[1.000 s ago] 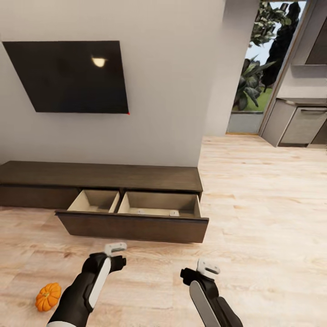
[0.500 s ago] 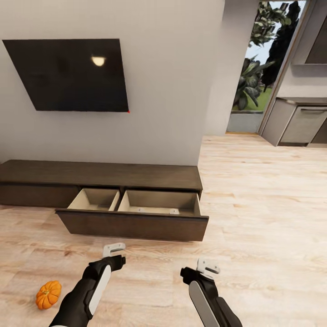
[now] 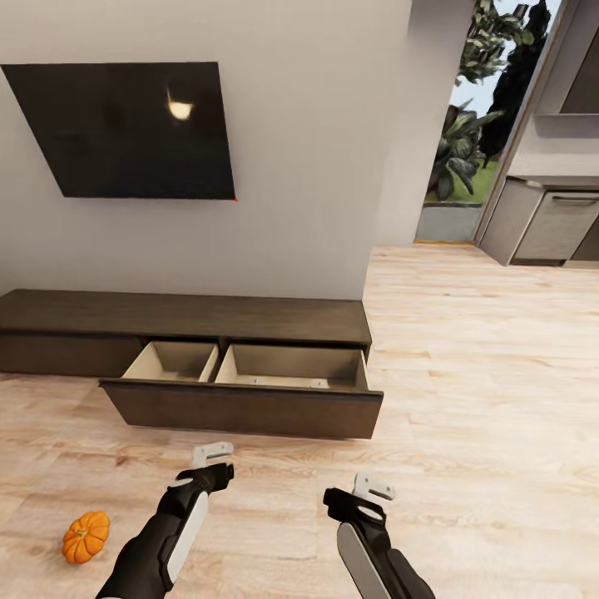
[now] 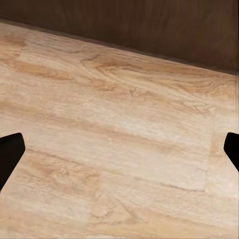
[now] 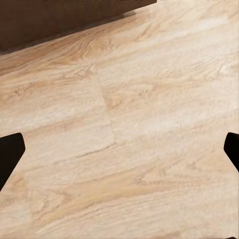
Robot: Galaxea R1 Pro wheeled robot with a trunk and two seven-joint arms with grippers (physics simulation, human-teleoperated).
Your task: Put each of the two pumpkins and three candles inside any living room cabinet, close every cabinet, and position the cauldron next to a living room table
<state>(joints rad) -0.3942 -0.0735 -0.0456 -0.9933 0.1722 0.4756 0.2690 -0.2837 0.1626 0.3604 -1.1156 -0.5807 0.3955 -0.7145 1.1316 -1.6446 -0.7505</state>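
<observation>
The cabinet [image 3: 241, 366] stands in the middle of the frame with its drawer pulled out and nothing visible inside. One pumpkin [image 3: 86, 537] lies on the floor [image 3: 482, 399] at lower left. The left gripper [image 3: 212, 463] and right gripper [image 3: 366, 494] hover empty, fingers spread wide. The step seems to be fetching — next, the left arm should reach down to the pumpkin.
</observation>
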